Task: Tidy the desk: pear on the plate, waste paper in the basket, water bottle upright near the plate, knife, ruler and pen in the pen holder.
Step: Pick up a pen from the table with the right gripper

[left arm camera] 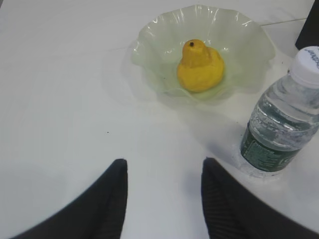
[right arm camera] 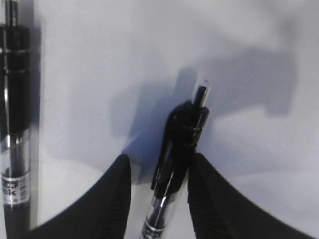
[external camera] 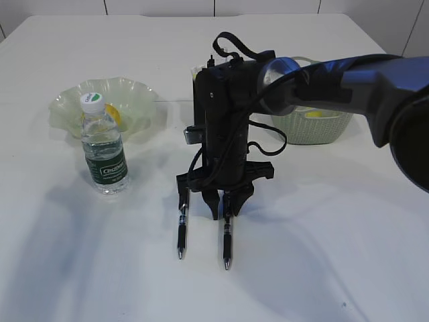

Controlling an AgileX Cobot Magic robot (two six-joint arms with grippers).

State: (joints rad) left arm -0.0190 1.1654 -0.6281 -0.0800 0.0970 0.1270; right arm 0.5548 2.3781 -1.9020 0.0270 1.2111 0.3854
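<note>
A black right gripper points straight down onto the white desk, its ribbed, matte fingers standing part-way apart on either side of a black pen. The pen's clip end pokes up between them; whether the pads actually press on the barrel cannot be told. In the exterior view this pen lies on the tabletop with its tip toward the near edge, and a second black pen, clear-barrelled with silver bands, lies just beside it and parallel, to the left.

The left gripper hovers over bare desk, its dark textured fingers about half spread and holding nothing.

The yellow pear, stem up, sits in the plate, a translucent pale green glass dish with a ruffled, wavy rim. The water bottle, clear ribbed plastic with a dark green label and white cap, stands upright just in front of the plate. Behind the right arm, the black pen holder is mostly hidden, and the sage-green perforated basket sits to its right, something yellow showing through its wall.

The smooth tabletop lies open across the front and the right, with soft shadows under the arm. A pale tiled wall rises beyond the far edge.
</note>
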